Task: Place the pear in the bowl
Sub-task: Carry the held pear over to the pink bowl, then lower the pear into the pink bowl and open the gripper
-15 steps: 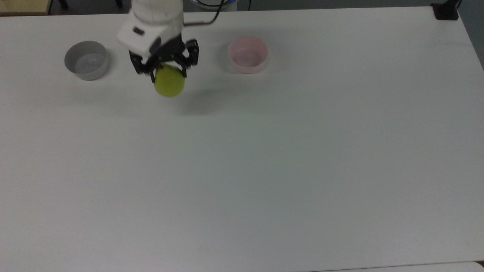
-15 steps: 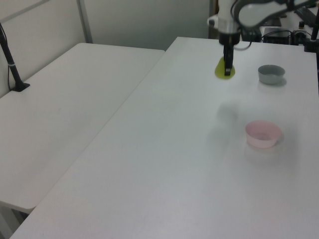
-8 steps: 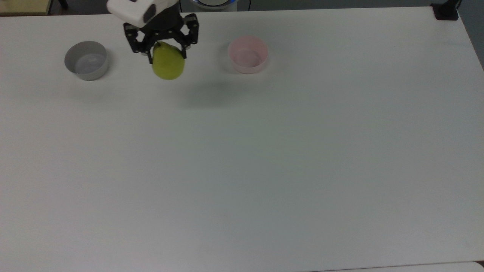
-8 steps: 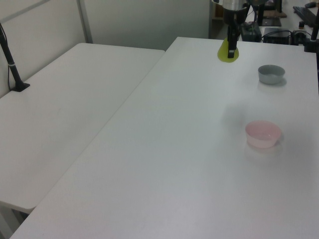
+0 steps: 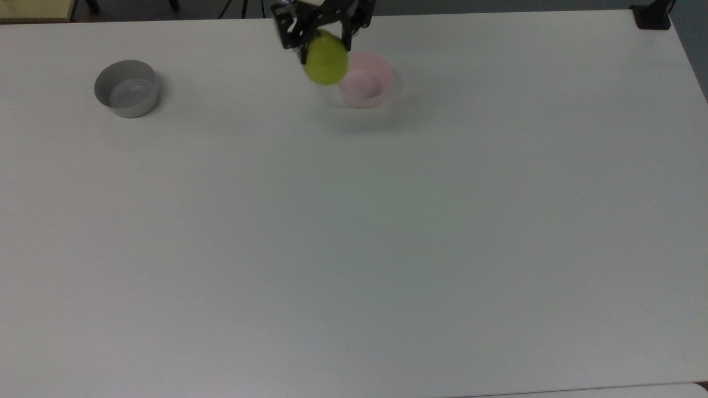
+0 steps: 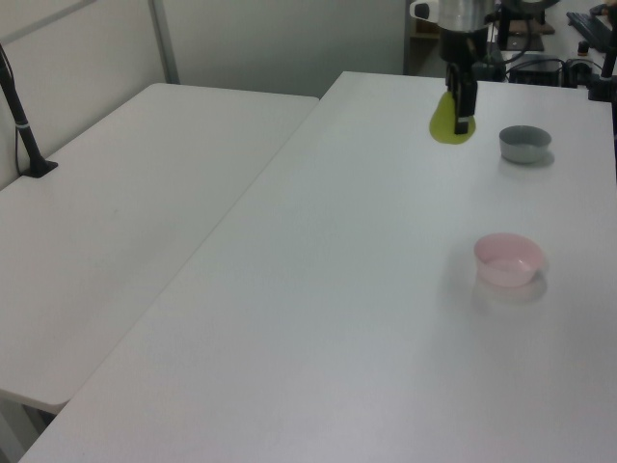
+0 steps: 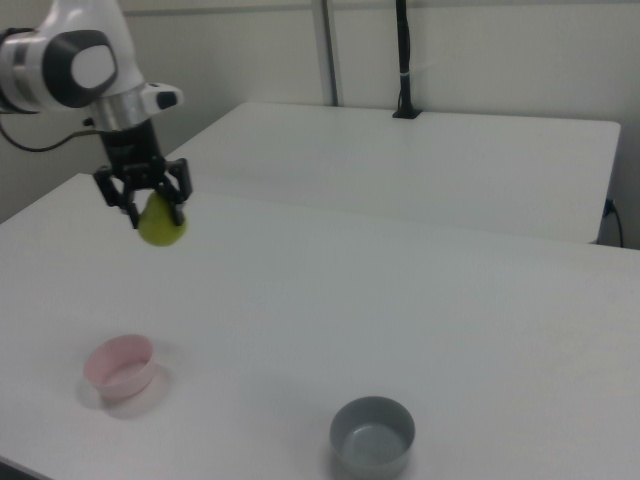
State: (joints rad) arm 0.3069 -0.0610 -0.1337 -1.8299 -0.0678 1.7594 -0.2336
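Observation:
A yellow-green pear (image 5: 326, 64) (image 6: 447, 122) (image 7: 161, 226) hangs in the air, held around its wide body by my gripper (image 5: 322, 41) (image 6: 464, 121) (image 7: 152, 206), which is shut on it. In the top view the fruit overlaps the left rim of the pale pink bowl (image 5: 365, 80). The right view shows the pear well above the table, higher than the pink bowl (image 7: 120, 367) and over its far side. In the left view the pink bowl (image 6: 508, 260) sits nearer the camera than the pear.
A grey bowl (image 5: 126, 88) (image 6: 524, 144) (image 7: 372, 437) of similar size stands on the white table (image 5: 354, 232), at the top view's left. A second white table (image 6: 125, 193) adjoins it. A black post base (image 5: 652, 16) sits at the top view's far right corner.
My gripper has lifted the pear higher and carried it rightward in the top view, from between the two bowls to the pink bowl's left rim. Both bowls have stayed put.

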